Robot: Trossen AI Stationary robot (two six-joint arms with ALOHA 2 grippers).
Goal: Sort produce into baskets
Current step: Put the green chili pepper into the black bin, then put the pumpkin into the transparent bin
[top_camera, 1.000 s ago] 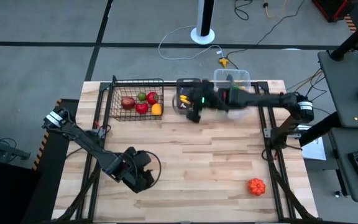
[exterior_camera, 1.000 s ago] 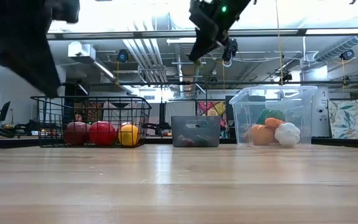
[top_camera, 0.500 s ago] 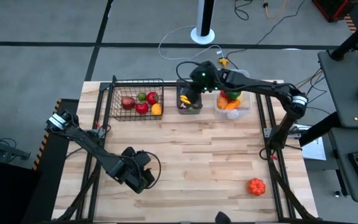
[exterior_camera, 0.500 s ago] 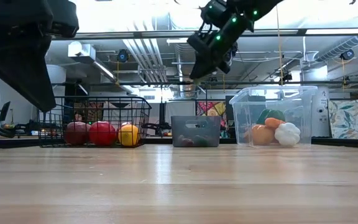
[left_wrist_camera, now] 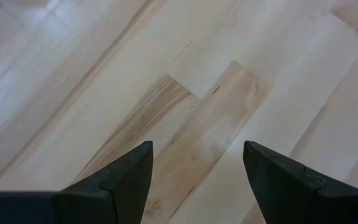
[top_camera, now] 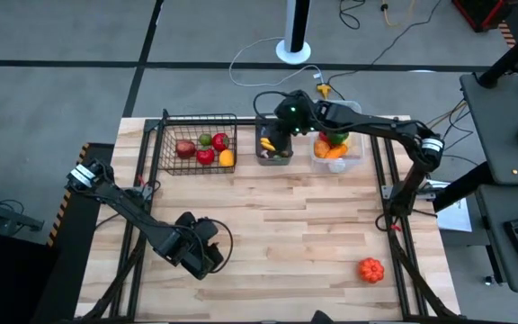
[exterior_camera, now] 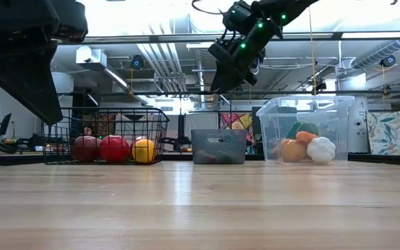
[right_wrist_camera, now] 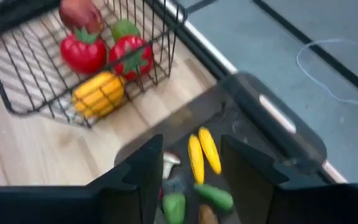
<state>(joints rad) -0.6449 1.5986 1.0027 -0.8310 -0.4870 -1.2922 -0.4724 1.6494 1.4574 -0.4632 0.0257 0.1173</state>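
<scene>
Nearly sorted: right gripper (top_camera: pixel 283 123), jaws apart and empty, hovers over the grey bin (top_camera: pixel 273 144); one orange vegetable (top_camera: pixel 370 268) remains near-right.

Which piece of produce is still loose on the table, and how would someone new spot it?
Start at the wooden table and ignore the three containers lined along its far edge. Near the front right corner, by the right arm's frame, lies one orange, lumpy, pumpkin-like piece. It is the only produce outside a container, alone on bare wood, away from both claws.
</scene>
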